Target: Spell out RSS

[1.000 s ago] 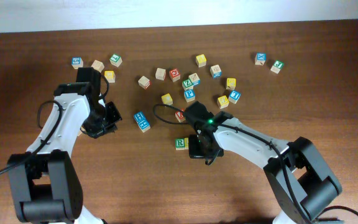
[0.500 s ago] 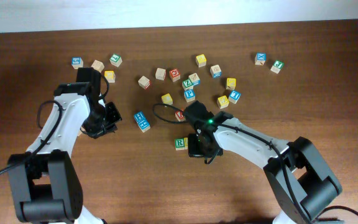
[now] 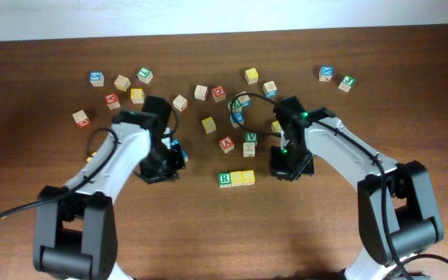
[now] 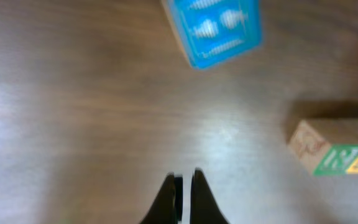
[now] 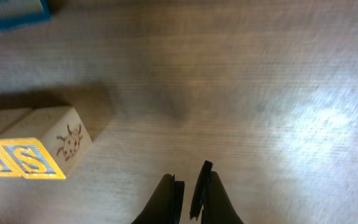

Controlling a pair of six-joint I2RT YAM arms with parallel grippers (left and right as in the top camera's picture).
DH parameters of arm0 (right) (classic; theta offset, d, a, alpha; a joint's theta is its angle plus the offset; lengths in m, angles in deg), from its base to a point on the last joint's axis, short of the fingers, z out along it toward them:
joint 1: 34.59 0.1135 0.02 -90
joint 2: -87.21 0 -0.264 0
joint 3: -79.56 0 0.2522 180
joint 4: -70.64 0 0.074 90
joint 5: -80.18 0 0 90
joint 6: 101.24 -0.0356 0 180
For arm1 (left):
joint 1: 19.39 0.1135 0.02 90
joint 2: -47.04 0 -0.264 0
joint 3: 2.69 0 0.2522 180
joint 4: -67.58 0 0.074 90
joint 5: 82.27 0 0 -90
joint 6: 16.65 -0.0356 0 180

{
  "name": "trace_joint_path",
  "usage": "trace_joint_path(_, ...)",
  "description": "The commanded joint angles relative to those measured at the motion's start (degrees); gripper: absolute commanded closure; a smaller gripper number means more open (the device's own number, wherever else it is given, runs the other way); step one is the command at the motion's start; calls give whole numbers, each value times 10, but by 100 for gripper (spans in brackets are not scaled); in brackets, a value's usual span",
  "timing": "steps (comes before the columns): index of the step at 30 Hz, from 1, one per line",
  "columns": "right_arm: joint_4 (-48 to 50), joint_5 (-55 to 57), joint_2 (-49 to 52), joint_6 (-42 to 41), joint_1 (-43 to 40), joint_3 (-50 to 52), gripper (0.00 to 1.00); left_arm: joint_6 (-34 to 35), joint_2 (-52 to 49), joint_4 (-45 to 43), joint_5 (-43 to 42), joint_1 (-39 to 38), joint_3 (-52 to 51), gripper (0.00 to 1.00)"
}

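A row of three blocks lies at the table's middle front: a green R block (image 3: pixel 224 180), then two yellow S blocks (image 3: pixel 237 178) (image 3: pixel 248 176), all touching. The row shows at the right edge of the left wrist view (image 4: pixel 337 155) and the left edge of the right wrist view (image 5: pixel 27 155). My left gripper (image 3: pixel 164 166) (image 4: pixel 184 182) is shut and empty, left of the row. My right gripper (image 3: pixel 285 166) (image 5: pixel 189 180) is shut to a narrow gap and empty, right of the row.
A blue block (image 3: pixel 179 151) (image 4: pixel 219 28) lies just beside the left gripper. Several lettered blocks are scattered across the back, such as a red one (image 3: pixel 226 144), a green one (image 3: pixel 250 138) and a yellow one (image 3: pixel 209 124). Another blue block (image 5: pixel 14 11) lies near the right gripper.
My right gripper has drawn back to the right from the row, uncovering two yellow S blocks beside the R. My left arm has swung right, toward the blue block.
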Motion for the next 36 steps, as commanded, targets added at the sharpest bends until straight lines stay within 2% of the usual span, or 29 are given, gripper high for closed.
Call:
trace_joint_path(1,15,-32,2,23,-2,-6,96,36,9,-87,-47,-46,-59,100)
trace_joint_path(3,45,-56,2,19,-2,1,95,73,9,-137,-47,-60,-81,100)
trace_joint_path(7,86,-89,3,-7,-2,15,96,75,9,-189,-47,-80,-88,100)
trace_joint_path(18,141,-99,3,-37,23,57,96,105,6,-202,-48,-112,-89,100)
trace_joint_path(23,142,-63,4,-59,43,58,95,105,6,-203,-45,-123,-89,100)
trace_joint_path(36,144,-97,27,-69,43,59,96,105,-35,-238,-73,-141,-89,100)
